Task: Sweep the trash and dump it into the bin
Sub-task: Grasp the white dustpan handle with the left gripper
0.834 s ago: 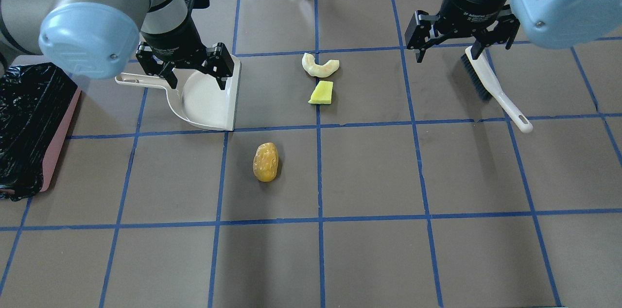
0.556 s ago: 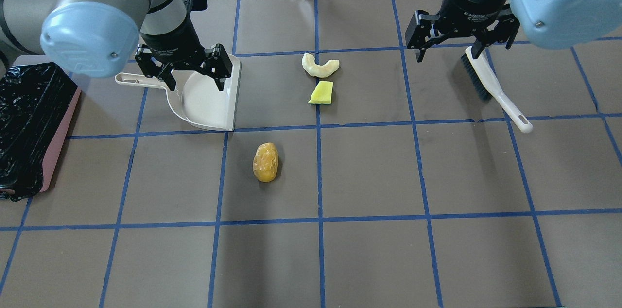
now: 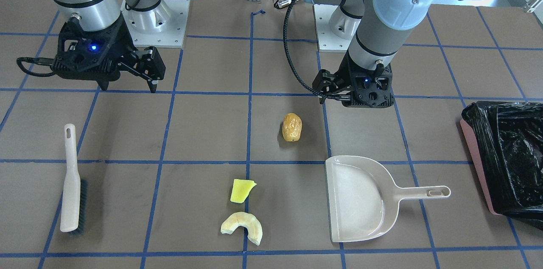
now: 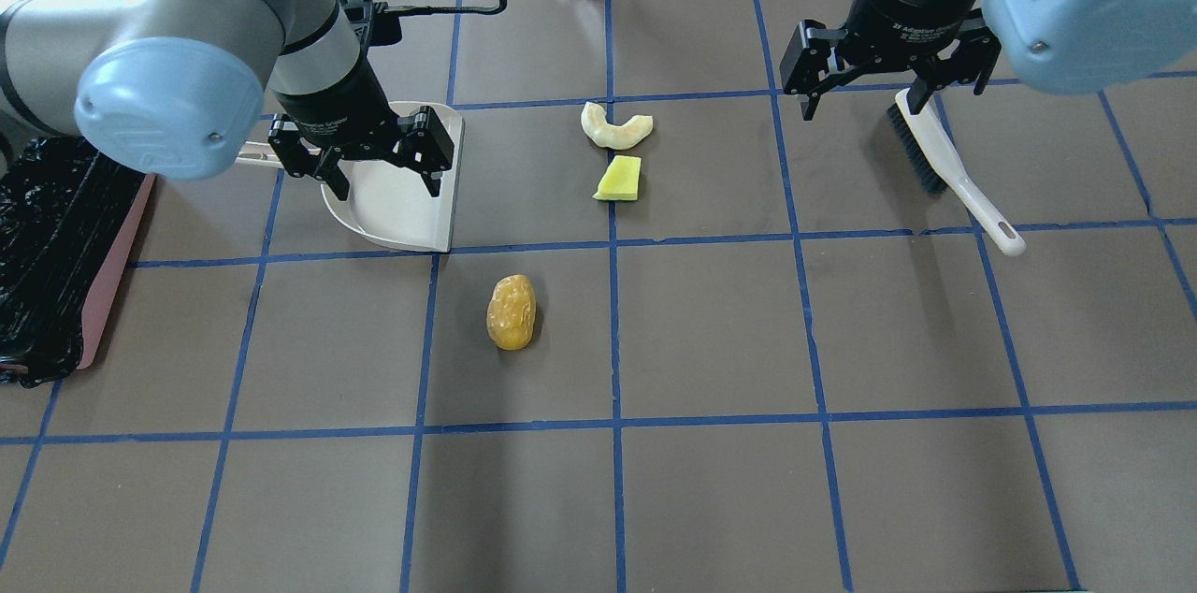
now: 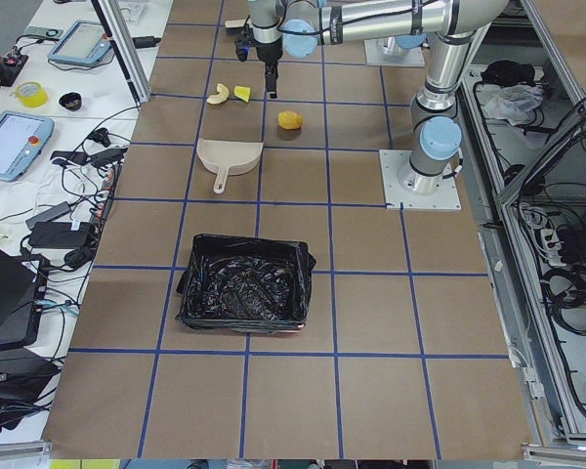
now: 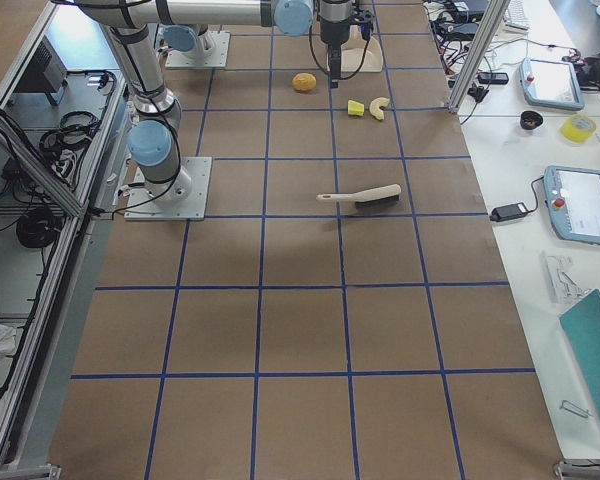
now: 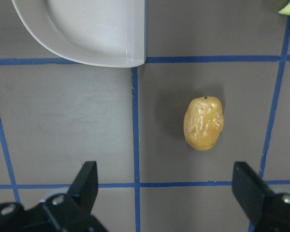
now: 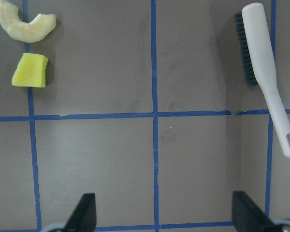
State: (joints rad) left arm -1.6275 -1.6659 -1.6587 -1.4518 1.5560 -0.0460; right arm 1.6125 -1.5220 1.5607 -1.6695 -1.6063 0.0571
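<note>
**Inspector:** State of the trash?

**Assistant:** Three pieces, all lying loose. The golden-brown wrinkled lump (image 4: 511, 312) is oval and sits alone inside one square, well apart from the other two. The yellow-green wedge (image 4: 619, 179) lies flat across a blue tape line (image 4: 614, 340). The pale crescent (image 4: 615, 126) lies just beyond it on the same line, close but not touching, with its curved back toward the wedge.

**Inspector:** And the bin?

**Assistant:** The bin (image 4: 114, 266) is pink-sided, upright and open at the top. It is lined with a crinkled glossy black bag (image 4: 47, 256) folded over its rim. It stands at the robot's far left, well apart from all three pieces.
</note>
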